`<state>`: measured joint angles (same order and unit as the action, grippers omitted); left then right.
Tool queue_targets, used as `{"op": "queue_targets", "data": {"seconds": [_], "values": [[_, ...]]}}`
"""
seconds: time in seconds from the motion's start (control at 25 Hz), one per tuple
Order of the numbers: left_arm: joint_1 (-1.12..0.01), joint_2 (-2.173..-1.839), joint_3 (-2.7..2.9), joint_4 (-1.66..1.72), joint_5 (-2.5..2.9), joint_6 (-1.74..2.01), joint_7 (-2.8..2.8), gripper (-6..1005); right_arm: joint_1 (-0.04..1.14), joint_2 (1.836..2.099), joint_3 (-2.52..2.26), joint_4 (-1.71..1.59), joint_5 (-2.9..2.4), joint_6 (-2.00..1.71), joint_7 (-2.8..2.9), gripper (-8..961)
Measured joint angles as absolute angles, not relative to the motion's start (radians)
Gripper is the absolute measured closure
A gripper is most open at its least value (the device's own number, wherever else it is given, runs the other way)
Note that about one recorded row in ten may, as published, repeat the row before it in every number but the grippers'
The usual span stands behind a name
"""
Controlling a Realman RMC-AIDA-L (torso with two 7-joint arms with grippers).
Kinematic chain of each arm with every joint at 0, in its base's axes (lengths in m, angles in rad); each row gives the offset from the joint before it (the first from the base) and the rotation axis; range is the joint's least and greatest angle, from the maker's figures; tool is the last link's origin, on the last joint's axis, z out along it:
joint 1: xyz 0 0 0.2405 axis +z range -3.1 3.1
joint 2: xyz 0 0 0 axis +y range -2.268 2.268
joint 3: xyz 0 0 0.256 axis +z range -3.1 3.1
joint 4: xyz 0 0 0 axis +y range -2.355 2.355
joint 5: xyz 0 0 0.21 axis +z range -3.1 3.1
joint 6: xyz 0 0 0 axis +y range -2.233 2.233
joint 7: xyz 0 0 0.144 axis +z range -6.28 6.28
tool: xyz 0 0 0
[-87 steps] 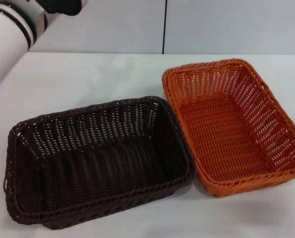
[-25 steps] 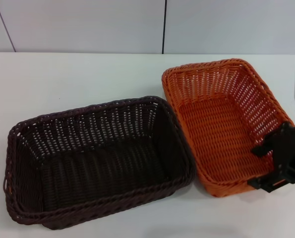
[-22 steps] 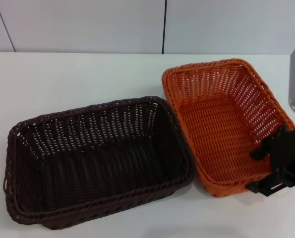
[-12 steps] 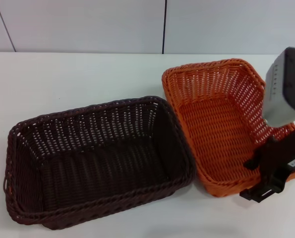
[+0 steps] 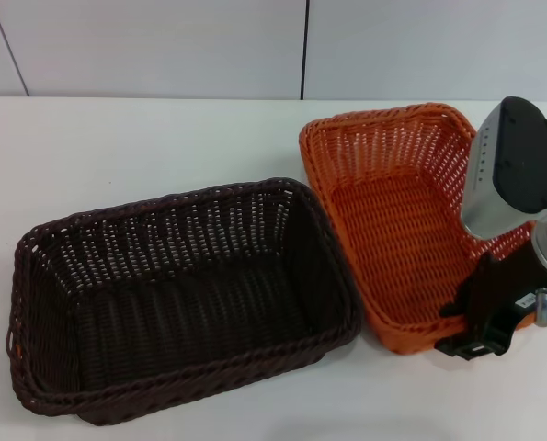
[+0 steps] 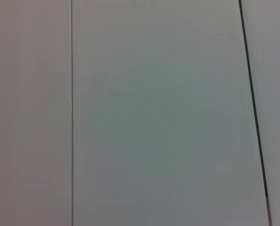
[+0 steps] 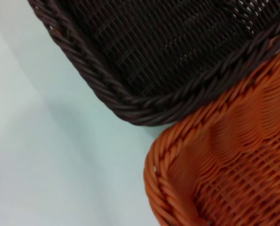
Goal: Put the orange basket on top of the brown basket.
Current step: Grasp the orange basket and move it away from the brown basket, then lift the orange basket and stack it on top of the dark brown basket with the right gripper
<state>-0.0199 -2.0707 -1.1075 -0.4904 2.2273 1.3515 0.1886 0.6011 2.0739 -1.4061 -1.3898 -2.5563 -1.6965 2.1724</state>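
The orange basket (image 5: pixel 393 230) sits at the right of the white table, its long side against the brown basket (image 5: pixel 181 294) to its left. My right gripper (image 5: pixel 468 328) is at the middle of the orange basket's near rim. One black finger is inside the rim and one outside, closing on the near rim. The right wrist view shows the orange basket's rim corner (image 7: pixel 170 165) next to the brown basket's rim corner (image 7: pixel 149 106). My left gripper is out of view; its wrist view shows only wall panels.
Both baskets are empty. Bare white table (image 5: pixel 144 138) lies behind the brown basket and in front of both baskets. A grey panelled wall (image 5: pixel 163 46) stands behind the table.
My left arm has left the head view. My right arm came in from the right and moved left along the orange basket's near rim. The orange basket's near edge has shifted slightly up.
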Motion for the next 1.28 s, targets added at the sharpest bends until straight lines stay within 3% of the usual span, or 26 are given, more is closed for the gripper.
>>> {"op": "queue_targets", "data": {"seconds": [0.16, 0.6, 1.28], "values": [[-0.019, -2.071, -1.107, -0.482, 2.227, 1.351, 0.188, 213, 0.601, 2.074, -1.406, -1.419, -2.558, -1.702, 2.187, 638], [-0.017, -2.069, -1.106, -0.48, 2.227, 1.351, 0.183, 214, 0.583, 2.076, -1.418, -1.573, -2.575, -1.704, 2.273, 751], [-0.051, -2.066, -1.107, -0.402, 2.227, 1.356, 0.121, 215, 0.599, 2.073, -1.495, -1.848, -2.621, -1.716, 2.287, 819]]}}
